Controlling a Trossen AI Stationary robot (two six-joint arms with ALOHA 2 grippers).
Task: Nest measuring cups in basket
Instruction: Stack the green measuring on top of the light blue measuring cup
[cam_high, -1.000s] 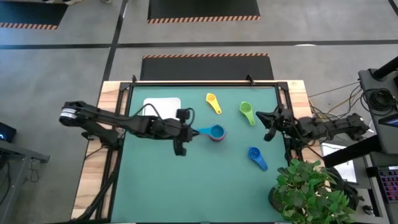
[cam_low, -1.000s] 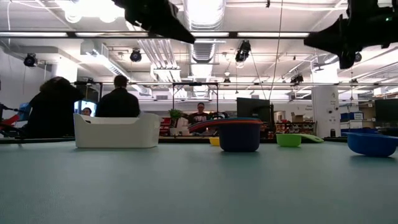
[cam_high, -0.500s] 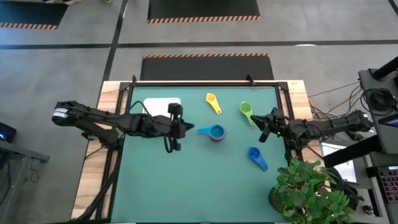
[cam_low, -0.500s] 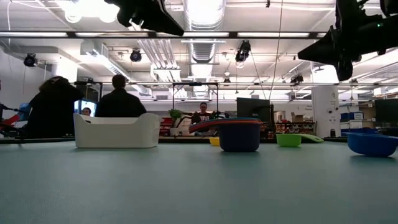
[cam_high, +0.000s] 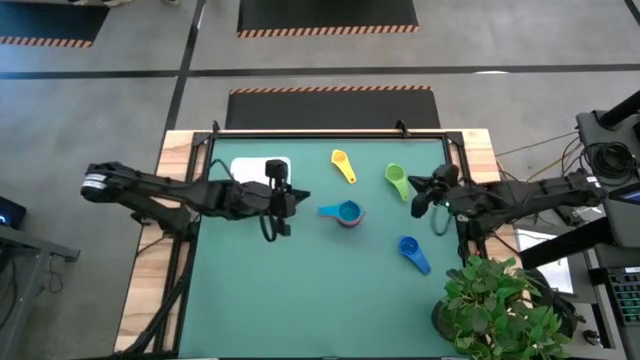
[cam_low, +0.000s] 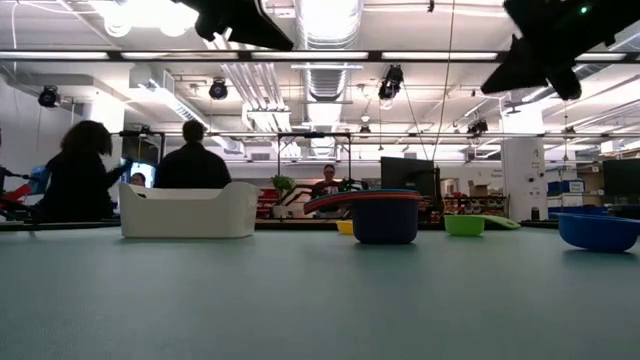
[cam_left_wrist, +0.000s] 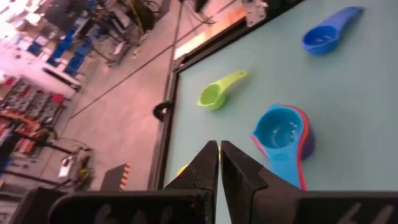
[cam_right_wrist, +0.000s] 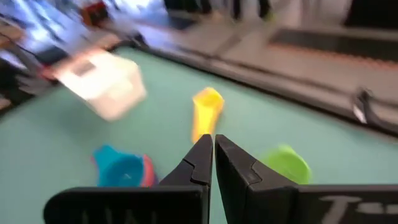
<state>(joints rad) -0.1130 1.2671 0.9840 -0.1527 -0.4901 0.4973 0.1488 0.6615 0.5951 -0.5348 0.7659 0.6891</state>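
- worktop (cam_high: 300, 290): flat teal-green mat, with a pale wooden border at the sides.
- basket (cam_high: 254, 168): plain white.
- stacked cups (cam_high: 346, 213): light blue on top, with red and purple rims showing beneath.
- yellow cup (cam_high: 342, 165): bright yellow.
- green cup (cam_high: 397, 181): lime green.
- dark blue cup (cam_high: 411, 251): solid blue.
- left tool (cam_high: 279, 196) and right tool (cam_high: 419, 195): black.
- floor mats (cam_high: 330, 105): black, edged with orange-and-white stripes.
- plant (cam_high: 500, 310): green leaves.

Grey floor (cam_high: 100, 100), bright ceiling lights (cam_low: 150, 12)
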